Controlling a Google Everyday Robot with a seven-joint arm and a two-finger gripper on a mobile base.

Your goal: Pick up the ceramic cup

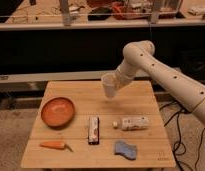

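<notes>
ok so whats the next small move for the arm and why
Probably a slow lift straight up, keeping the grip. The cup hangs at the pincer above the table's far edge, clear of the bowl and bottle, so the pick looks nearly done.

There is only one view. It looks from the front and from above, tilted down on the square light wooden table (146, 107), far enough to show all four of its edges. It faces a long metal shelf (96, 24) behind. The white robot arm (166, 75) enters from the right, and its gripper (116, 82) is over the far table edge, at the small white ceramic cup (109, 86).
</notes>
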